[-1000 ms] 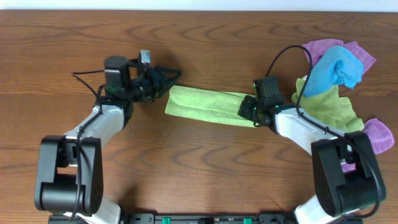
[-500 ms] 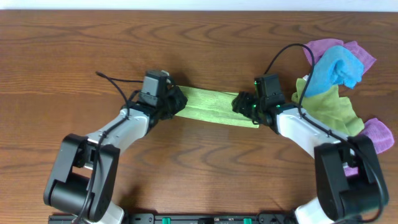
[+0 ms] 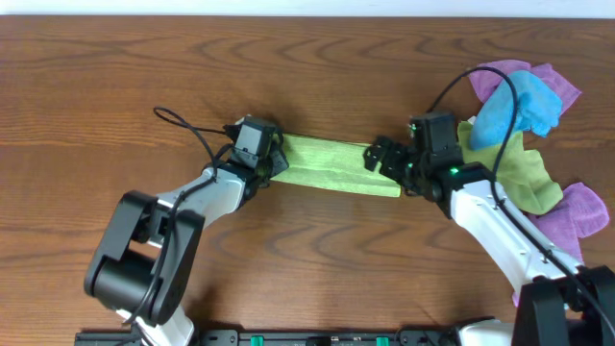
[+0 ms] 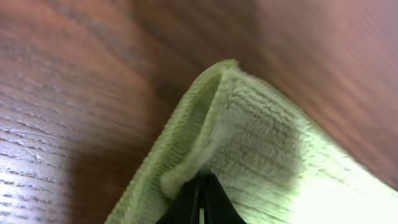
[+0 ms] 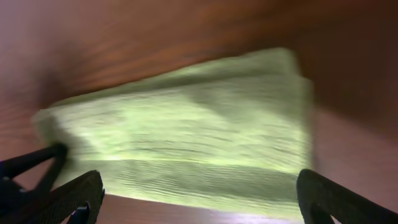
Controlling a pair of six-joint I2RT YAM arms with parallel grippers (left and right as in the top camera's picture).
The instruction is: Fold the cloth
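A light green cloth (image 3: 332,163) lies as a long folded strip in the middle of the wooden table. My left gripper (image 3: 273,160) is at its left end, shut on the rolled edge of the cloth (image 4: 267,155). In the left wrist view the black fingertips (image 4: 200,186) meet with that edge pinched between them. My right gripper (image 3: 381,159) is at the strip's right end, open. In the right wrist view the gripper (image 5: 199,180) stands wide, with the cloth (image 5: 186,124) flat between and beyond the two fingers (image 5: 71,199), nothing held.
A heap of other cloths (image 3: 514,111), purple, blue and olive green, lies at the right of the table, behind my right arm. Another purple cloth (image 3: 586,207) sits near the right edge. The left arm's black cable (image 3: 192,130) loops over the wood.
My left gripper came down to the cloth's left end and shut on its edge. My right gripper opened, let go of the right end and rose slightly.
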